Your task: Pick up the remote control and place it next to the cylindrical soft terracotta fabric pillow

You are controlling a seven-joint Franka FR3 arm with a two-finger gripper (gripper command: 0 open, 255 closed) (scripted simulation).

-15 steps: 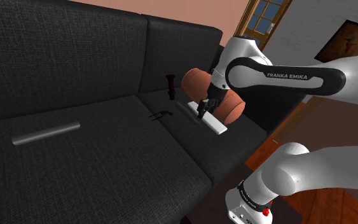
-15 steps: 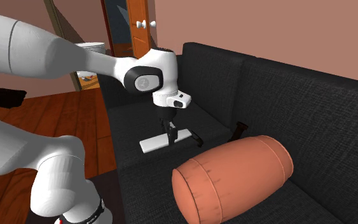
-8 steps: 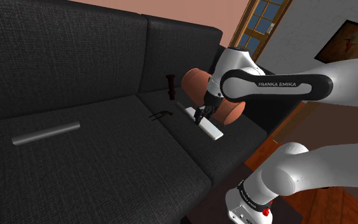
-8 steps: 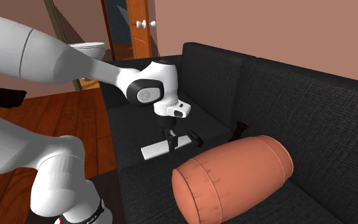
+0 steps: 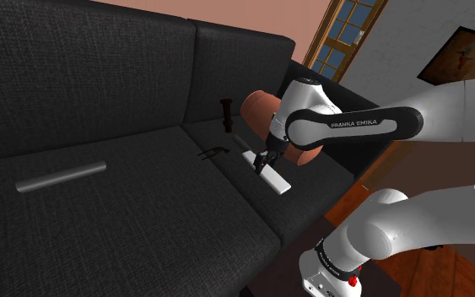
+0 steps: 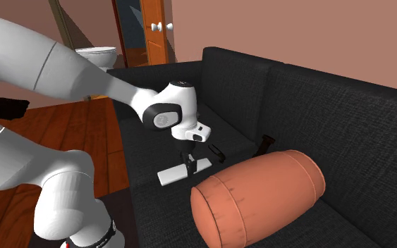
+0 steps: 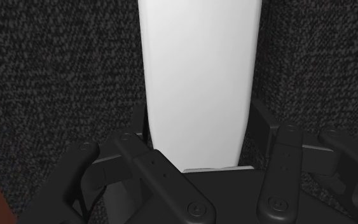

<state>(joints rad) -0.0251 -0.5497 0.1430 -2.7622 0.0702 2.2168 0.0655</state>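
The white remote control (image 5: 274,175) is a long flat slab, and my gripper (image 5: 263,160) is shut around its middle. It hangs low over the black sofa seat (image 5: 143,228), just in front of the terracotta cylindrical pillow (image 5: 256,108). In the second exterior view the remote (image 6: 178,172) lies level beside the pillow (image 6: 260,197), a short gap away, with the gripper (image 6: 189,163) above it. In the wrist view the black fingers (image 7: 136,137) clasp the remote (image 7: 199,76) over dark fabric. Whether it touches the seat I cannot tell.
A grey rod (image 5: 62,177) lies on the left seat cushion. A small black item (image 5: 214,153) sits at the cushion seam and a dark upright object (image 5: 226,114) stands by the backrest. Wooden floor (image 6: 56,127) and a door (image 6: 154,28) lie beyond the sofa.
The arm has come down, carrying the remote lower over the seat. The grip has stayed shut.
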